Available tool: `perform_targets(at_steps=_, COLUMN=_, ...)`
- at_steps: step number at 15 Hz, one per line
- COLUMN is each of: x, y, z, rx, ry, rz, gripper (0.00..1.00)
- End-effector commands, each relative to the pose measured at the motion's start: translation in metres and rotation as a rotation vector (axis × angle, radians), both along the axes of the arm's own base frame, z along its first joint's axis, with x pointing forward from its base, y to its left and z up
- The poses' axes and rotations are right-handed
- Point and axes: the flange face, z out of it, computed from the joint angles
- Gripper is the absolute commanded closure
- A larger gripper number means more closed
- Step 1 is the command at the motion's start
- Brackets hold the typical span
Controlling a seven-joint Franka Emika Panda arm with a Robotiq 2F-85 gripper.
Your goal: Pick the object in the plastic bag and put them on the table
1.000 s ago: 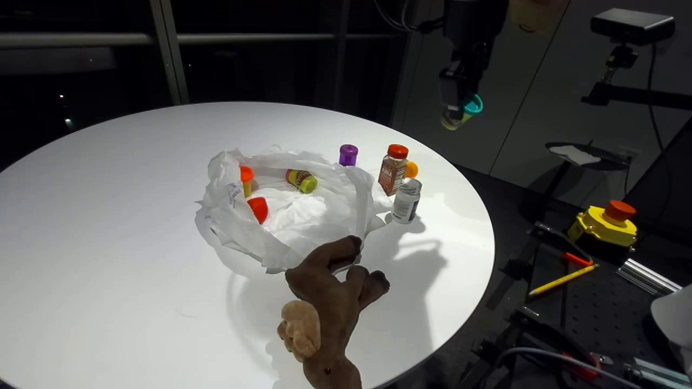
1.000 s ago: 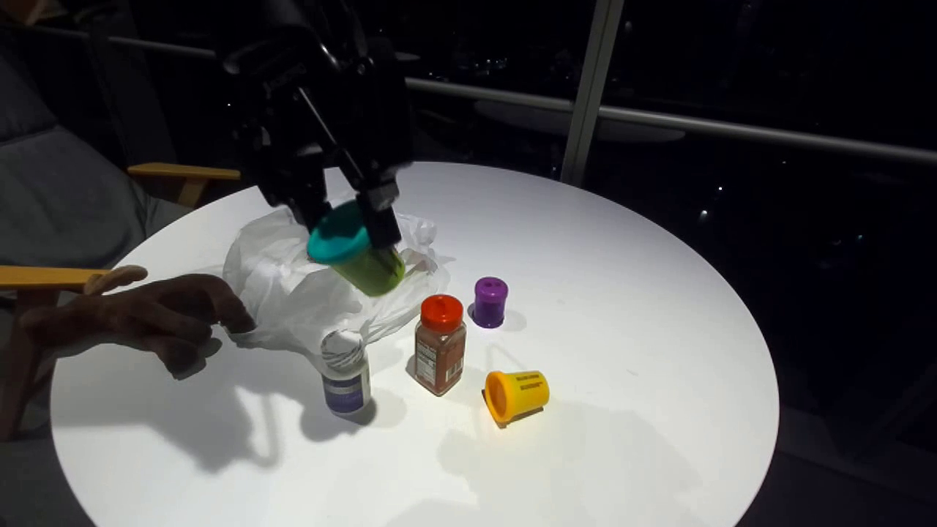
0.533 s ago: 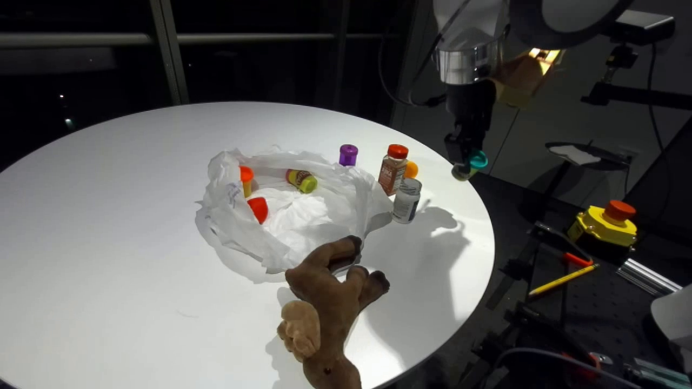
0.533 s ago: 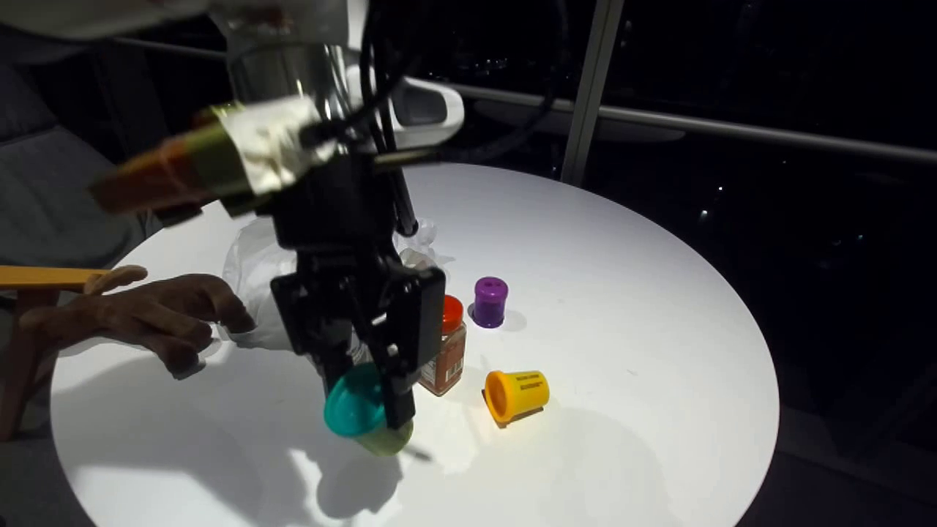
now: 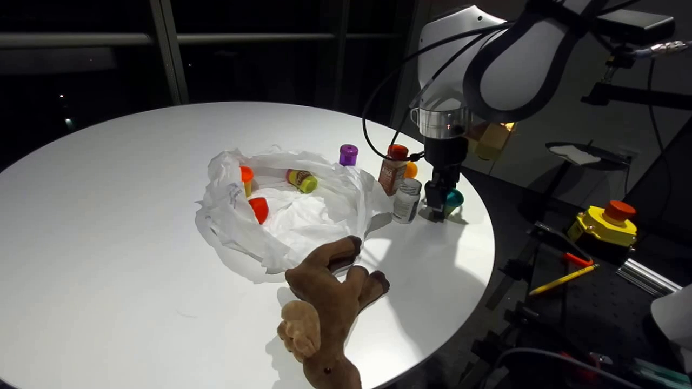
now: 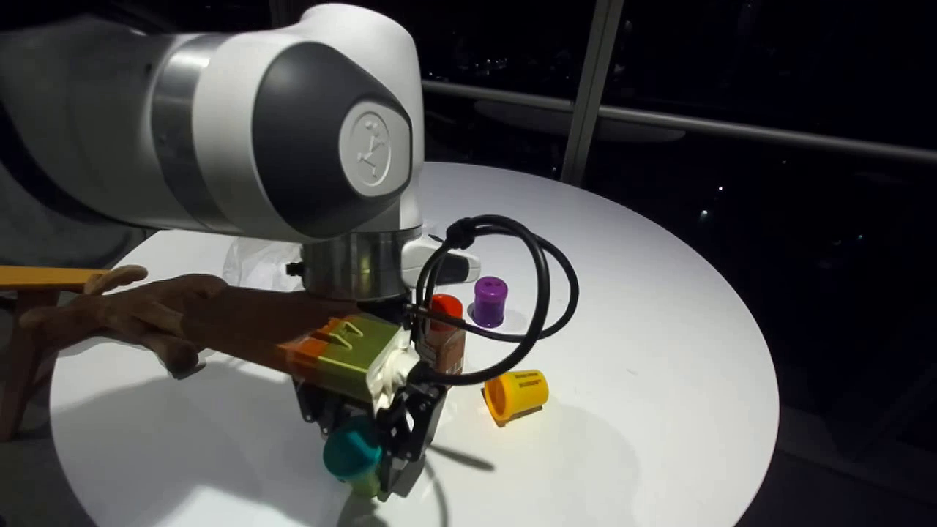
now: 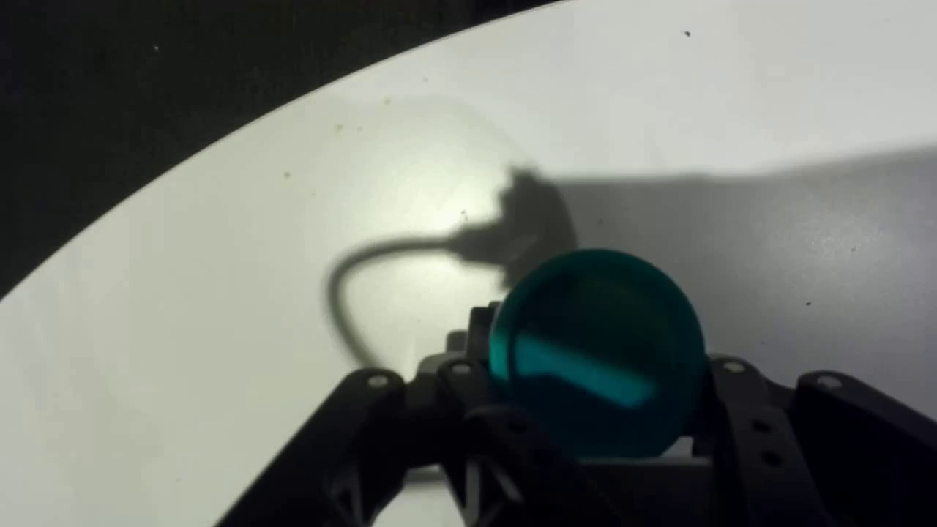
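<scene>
You have the green cup (image 6: 353, 450) pinched between the fingers of your end effector (image 7: 594, 359), low at the counter (image 7: 219, 293); if the cup touches it, I cannot tell. Just beside your end effector stands the white bottle (image 5: 406, 203). Beyond this bottle lies the plastic bag (image 5: 230, 219); the brown plush toy (image 5: 330, 302) lies well apart.

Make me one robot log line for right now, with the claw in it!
claw: shut on teal-lidded tub | height: low at table, contact unclear | release: not yet | inside plastic bag: yellow-green tub, orange-lidded tub, red item
</scene>
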Motion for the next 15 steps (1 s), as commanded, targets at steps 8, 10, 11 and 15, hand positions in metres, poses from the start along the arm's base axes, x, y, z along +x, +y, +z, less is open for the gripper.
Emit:
perform_targets(at_steps=8, x=0.020, y=0.018, z=0.084, rx=0.004, ry=-0.141, rz=0.106, gripper=0.00)
perform_targets(at_steps=10, x=0.013, y=0.025, z=0.107, rx=-0.028, ry=-0.166, rz=0.130, gripper=0.00)
perform_targets(at_steps=11, x=0.008, y=0.031, z=0.118, rx=-0.044, ry=-0.179, rz=0.149, gripper=0.00)
perform_targets(at_steps=15, x=-0.012, y=0.097, z=0.166, rx=-0.019, ry=-0.277, rz=0.176, gripper=0.00)
